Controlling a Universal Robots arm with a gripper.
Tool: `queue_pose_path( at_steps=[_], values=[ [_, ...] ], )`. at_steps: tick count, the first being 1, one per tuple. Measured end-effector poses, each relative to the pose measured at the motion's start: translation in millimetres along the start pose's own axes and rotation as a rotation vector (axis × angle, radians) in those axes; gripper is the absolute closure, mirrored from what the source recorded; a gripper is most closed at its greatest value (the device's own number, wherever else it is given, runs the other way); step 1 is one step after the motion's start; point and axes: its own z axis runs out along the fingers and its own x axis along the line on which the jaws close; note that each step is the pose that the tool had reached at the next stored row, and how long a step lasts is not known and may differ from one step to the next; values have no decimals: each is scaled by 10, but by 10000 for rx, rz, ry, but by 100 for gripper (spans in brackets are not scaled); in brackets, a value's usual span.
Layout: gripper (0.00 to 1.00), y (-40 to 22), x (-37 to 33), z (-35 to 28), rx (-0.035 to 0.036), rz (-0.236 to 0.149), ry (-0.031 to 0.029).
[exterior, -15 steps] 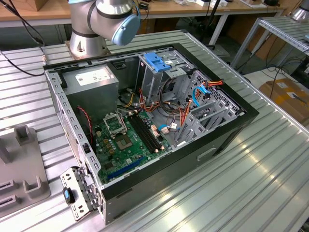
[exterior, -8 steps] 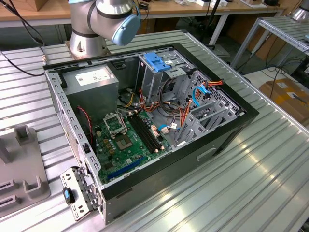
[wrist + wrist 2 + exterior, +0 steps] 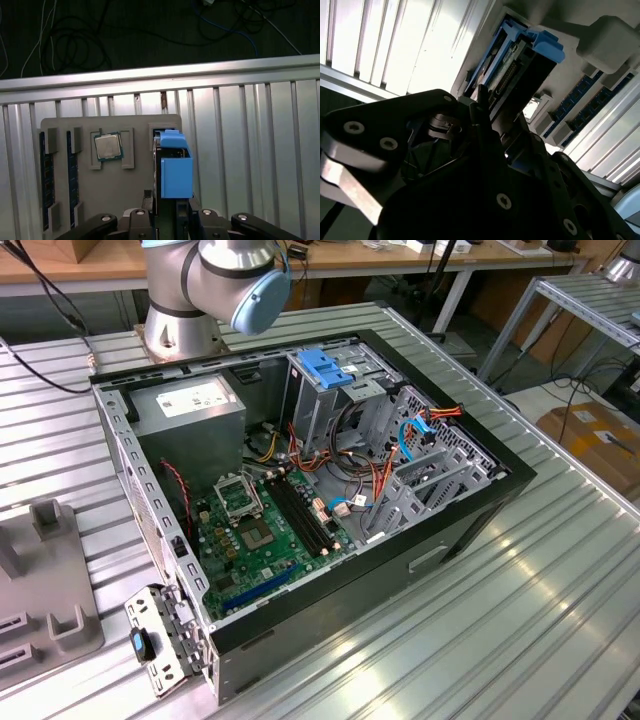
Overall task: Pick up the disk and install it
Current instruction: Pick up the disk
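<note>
The disk (image 3: 176, 172), a grey metal drive in a bright blue carrier frame, stands on edge in a slot of the grey parts tray (image 3: 125, 185). My gripper (image 3: 172, 212) straddles it from above, with a dark finger against each flat side. In the second wrist view the disk (image 3: 532, 42) runs up from between the jaws of my gripper (image 3: 505, 117), and one fingertip (image 3: 482, 97) presses beside its connector end. I cannot tell whether the disk has left the slot. The open computer case (image 3: 480, 510) lies on the ribbed metal table (image 3: 520, 620).
The tray also holds a processor chip (image 3: 107, 146) and memory sticks (image 3: 47, 175). In the case, a tall grey drive cage with a blue latch (image 3: 325, 365) stands beside loose orange and blue cables (image 3: 415, 430). The arm's base (image 3: 185, 325) stands behind the case.
</note>
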Motion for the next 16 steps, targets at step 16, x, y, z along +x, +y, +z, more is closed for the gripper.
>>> queue_pose_path(
  at_steps=[16],
  values=[
    [65,-1,1,-95,1,0,-1]
  ],
)
